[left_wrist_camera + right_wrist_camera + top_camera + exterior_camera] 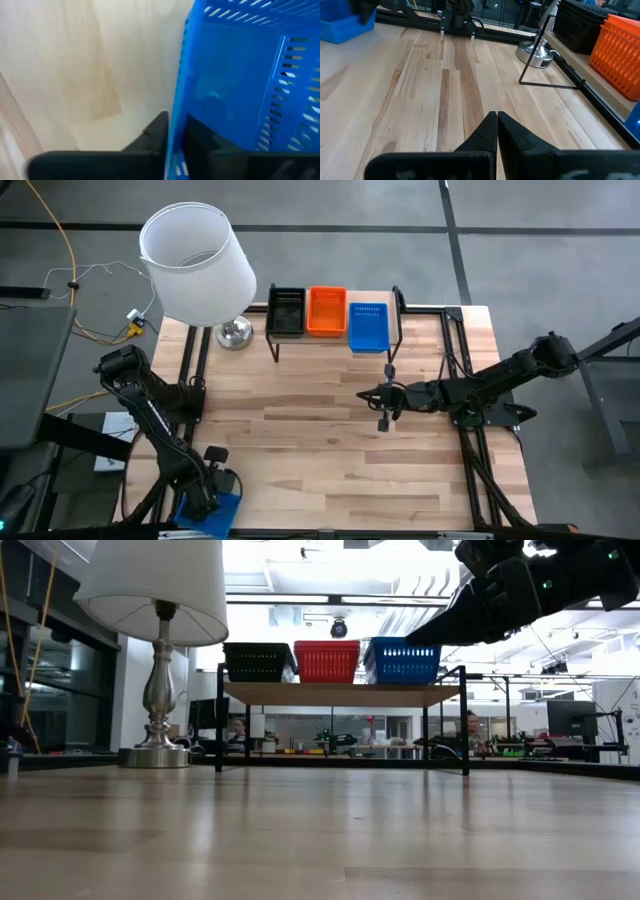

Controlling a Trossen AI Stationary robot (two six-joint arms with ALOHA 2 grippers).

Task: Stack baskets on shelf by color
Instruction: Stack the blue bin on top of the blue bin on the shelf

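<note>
The shelf (335,345) stands at the table's far edge. On its top sit a black basket (287,310), an orange basket (327,310) and a blue basket (368,325) side by side. A second blue basket (222,518) is at the table's near left corner, with my left gripper (213,498) shut on it from above. My right gripper (383,402) hovers shut over the table's middle, right of centre, just in front of the shelf, with nothing in it. My left gripper pinches one side wall (176,115) of the blue basket at its rim, one finger (152,140) outside the wall and the other (202,137) inside the basket. The fingers point down. Whether the basket is lifted off the table, I cannot tell.
A lamp with a white shade (195,260) and a silver base (235,333) stands left of the shelf. Black frame rails (462,370) run along the table's left and right sides. Bare wooden tabletop (300,460) lies between the arms.
</note>
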